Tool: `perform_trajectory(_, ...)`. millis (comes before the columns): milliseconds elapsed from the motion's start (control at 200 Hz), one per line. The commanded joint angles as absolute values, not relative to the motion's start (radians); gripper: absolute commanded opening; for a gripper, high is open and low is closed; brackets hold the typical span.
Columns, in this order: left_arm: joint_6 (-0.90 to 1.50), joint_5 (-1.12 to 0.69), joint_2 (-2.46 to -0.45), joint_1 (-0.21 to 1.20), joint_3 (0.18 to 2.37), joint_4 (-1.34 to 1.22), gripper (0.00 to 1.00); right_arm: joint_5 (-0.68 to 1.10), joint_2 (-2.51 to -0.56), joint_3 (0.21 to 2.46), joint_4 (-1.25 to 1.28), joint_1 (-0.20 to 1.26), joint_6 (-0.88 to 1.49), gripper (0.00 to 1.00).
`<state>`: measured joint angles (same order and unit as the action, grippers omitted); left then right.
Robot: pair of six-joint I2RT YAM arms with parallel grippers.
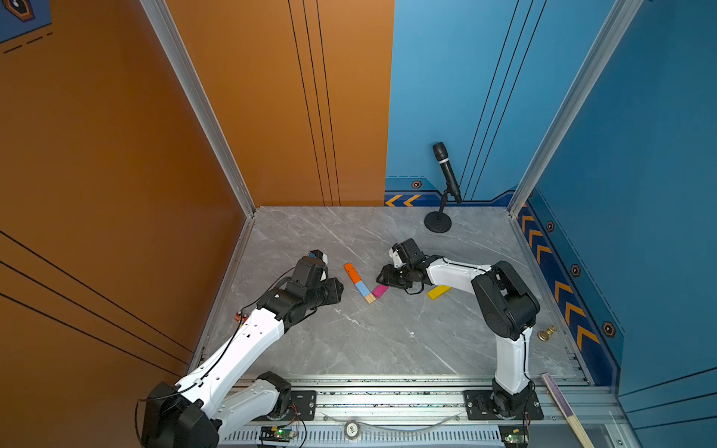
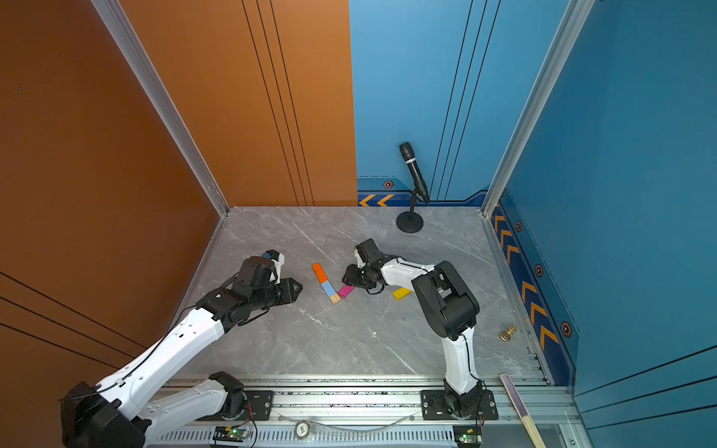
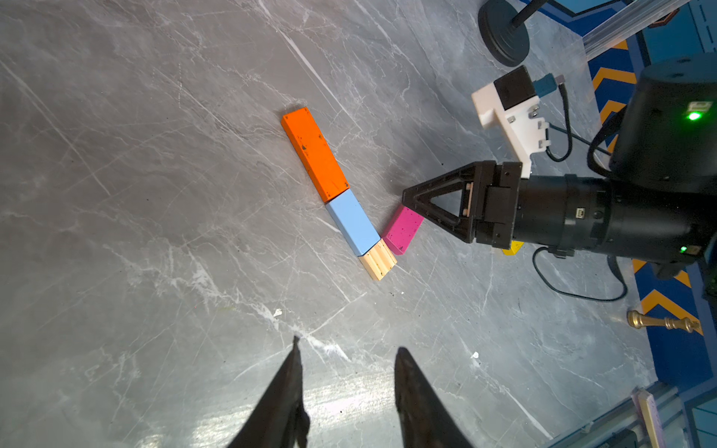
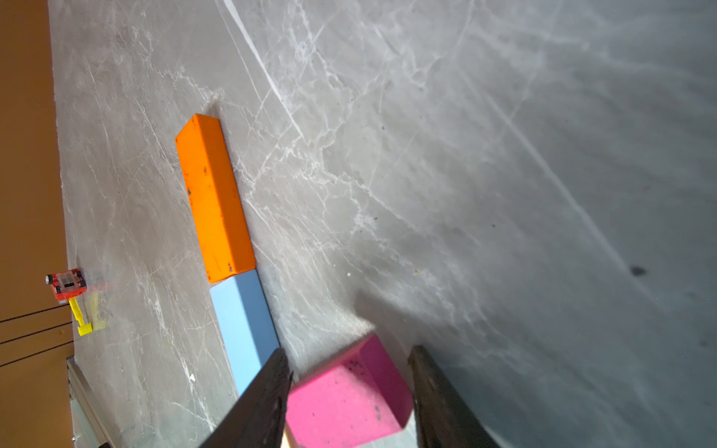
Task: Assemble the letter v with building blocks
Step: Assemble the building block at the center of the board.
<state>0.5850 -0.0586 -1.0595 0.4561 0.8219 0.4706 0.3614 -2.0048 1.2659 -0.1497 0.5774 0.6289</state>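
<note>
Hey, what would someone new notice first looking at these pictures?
On the grey table, a bright stripe: orange block, light blue block and wood block laid end to end. The right pincer straddles a magenta block angled off the wood block, starting a V. A yellow block lies apart under the right arm.

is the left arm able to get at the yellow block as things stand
Probably not: the yellow block lies partly under the right arm, across the block row from the left gripper.

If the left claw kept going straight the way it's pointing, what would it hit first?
Probably the light blue block, mid-row straight ahead of the left claw. The claw's height is unclear, so it might pass over.
</note>
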Motion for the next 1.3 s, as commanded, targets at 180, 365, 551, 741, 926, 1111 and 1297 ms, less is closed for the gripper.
perform_trajectory(180, 0.589, -0.035, -1.063, 0.446, 0.809, 0.485, 0.42, 0.325, -1.956, 1.241, -0.199, 0.588, 0.632, 0.5)
perform_trajectory(365, 0.59, -0.037, -1.066, 0.446, 0.808, 0.485, 0.42, 0.325, -1.948, 1.23, -0.196, 0.594, 0.634, 0.47)
perform_trajectory(551, 0.588, -0.037, -1.065, 0.448, 0.807, 0.485, 0.42, 0.322, -1.945, 1.229, -0.197, 0.6, 0.638, 0.46)
perform_trajectory(741, 0.588, -0.037, -1.065, 0.448, 0.805, 0.486, 0.43, 0.322, -1.944, 1.229, -0.199, 0.602, 0.64, 0.45)
perform_trajectory(926, 0.587, -0.036, -1.066, 0.448, 0.806, 0.485, 0.43, 0.322, -1.942, 1.227, -0.201, 0.603, 0.64, 0.45)
perform_trajectory(1111, 0.587, -0.037, -1.071, 0.448, 0.808, 0.485, 0.43, 0.321, -1.939, 1.226, -0.203, 0.606, 0.642, 0.44)
perform_trajectory(1297, 0.585, -0.037, -1.075, 0.449, 0.809, 0.485, 0.43, 0.322, -1.936, 1.224, -0.205, 0.607, 0.643, 0.42)
